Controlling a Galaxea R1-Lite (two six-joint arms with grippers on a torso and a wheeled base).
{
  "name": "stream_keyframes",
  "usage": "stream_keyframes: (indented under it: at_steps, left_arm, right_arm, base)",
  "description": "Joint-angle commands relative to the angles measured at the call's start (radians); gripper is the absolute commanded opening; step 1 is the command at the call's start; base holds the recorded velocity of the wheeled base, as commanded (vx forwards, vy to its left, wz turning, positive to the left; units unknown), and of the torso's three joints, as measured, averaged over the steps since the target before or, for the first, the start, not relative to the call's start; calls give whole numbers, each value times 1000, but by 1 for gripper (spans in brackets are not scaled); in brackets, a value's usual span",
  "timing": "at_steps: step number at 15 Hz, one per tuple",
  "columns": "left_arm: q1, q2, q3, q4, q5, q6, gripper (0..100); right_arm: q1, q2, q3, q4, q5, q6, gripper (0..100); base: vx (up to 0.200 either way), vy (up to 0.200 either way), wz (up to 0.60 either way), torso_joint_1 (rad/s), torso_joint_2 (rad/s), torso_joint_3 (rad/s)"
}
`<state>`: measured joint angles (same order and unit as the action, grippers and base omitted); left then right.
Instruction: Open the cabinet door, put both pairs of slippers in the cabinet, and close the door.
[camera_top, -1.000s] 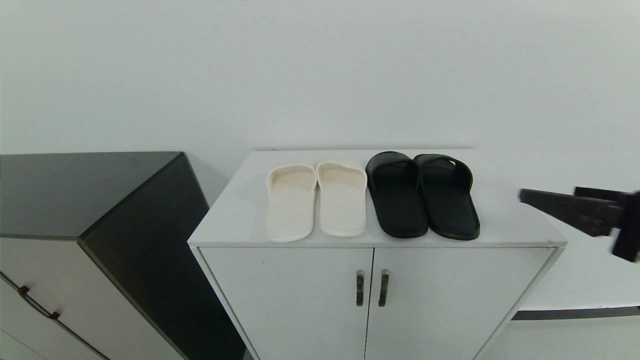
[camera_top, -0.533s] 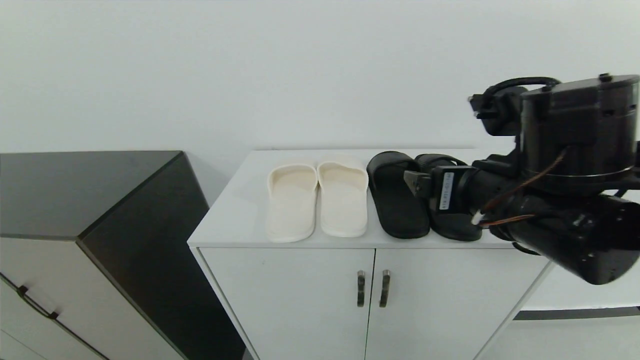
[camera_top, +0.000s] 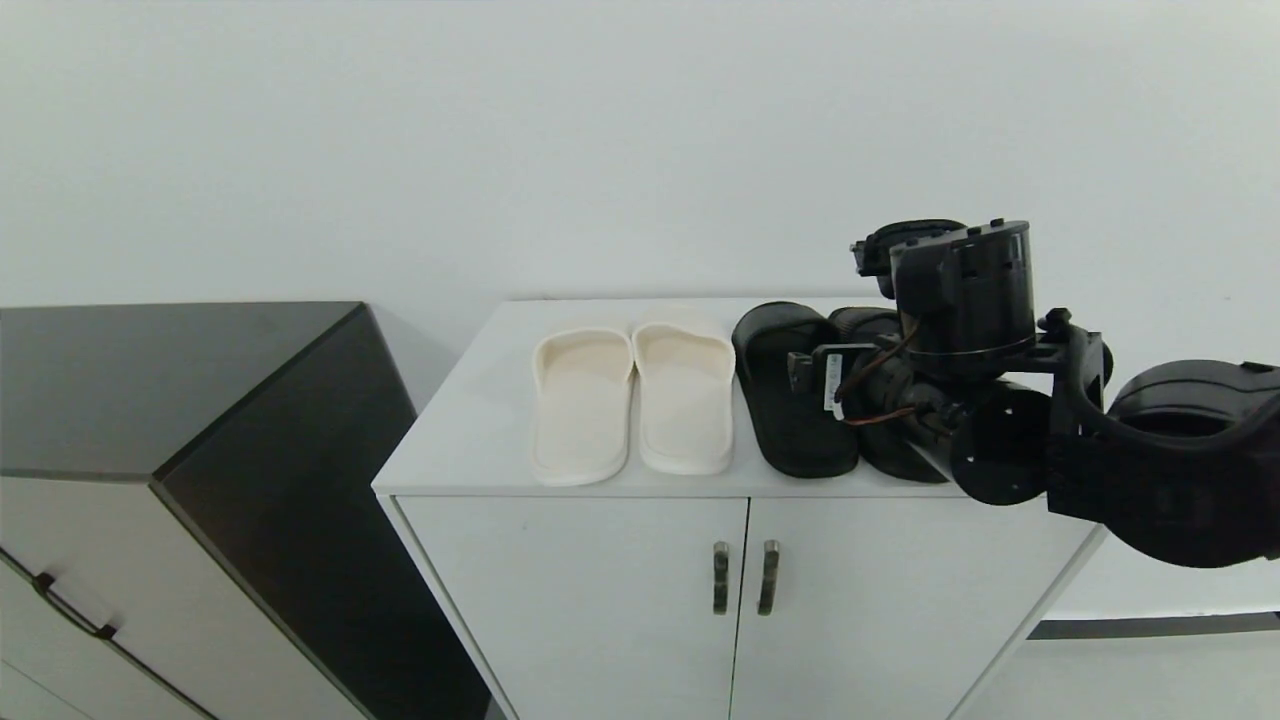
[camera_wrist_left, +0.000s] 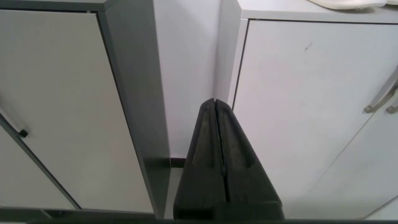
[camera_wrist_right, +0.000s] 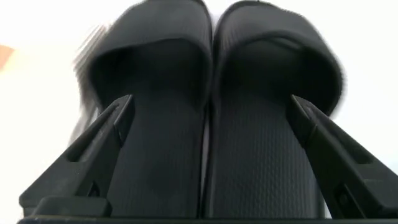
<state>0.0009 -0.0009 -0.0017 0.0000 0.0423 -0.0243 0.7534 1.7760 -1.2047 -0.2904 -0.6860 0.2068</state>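
wall (camera_top: 640, 130): plain white | left: black-topped sideboard (camera_top: 170, 385), pale drawer fronts (camera_top: 70, 545) | low right: dark skirting strip (camera_top: 1150, 628)

You are looking at a black-topped chest (camera_top: 170, 390) with dark side panels. On the chest's front, a pale drawer face (camera_top: 60, 540) is carrying a dark bar handle (camera_top: 72, 608). Behind the chest a plain white wall (camera_top: 600, 150) is running across, and a dark baseboard strip (camera_top: 1150, 628) is showing far to the chest's right.
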Motion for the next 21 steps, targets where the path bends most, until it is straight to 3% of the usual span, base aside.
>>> stream_keyframes:
  at_steps: [1, 4, 13, 14, 21]
  left_arm:
    - [1, 1, 0, 0, 1, 0, 0]
    - [1, 1, 0, 0, 1, -2, 0]
    - [1, 1, 0, 0, 1, -2, 0]
    - [1, 1, 0, 0, 1, -2, 0]
    - [1, 1, 0, 0, 1, -2, 0]
  right_arm:
    - [-26, 30, -7, -16, 17, -15, 100]
    - [-78, 91, -33, -98, 43, -60, 100]
    - [-112, 207, -173, -101, 45, -75, 100]
    - [-114, 226, -193, -101, 46, -75, 0]
    - [-117, 243, -237, -102, 37, -93, 0]
  base:
    - [0, 0, 0, 0, 0, 0]
    - [0, 0, 0, 0, 0, 0]
    - [0, 0, 0, 0, 0, 0]
    - [0, 0, 0, 0, 0, 0]
    - [0, 0, 0, 0, 0, 0]
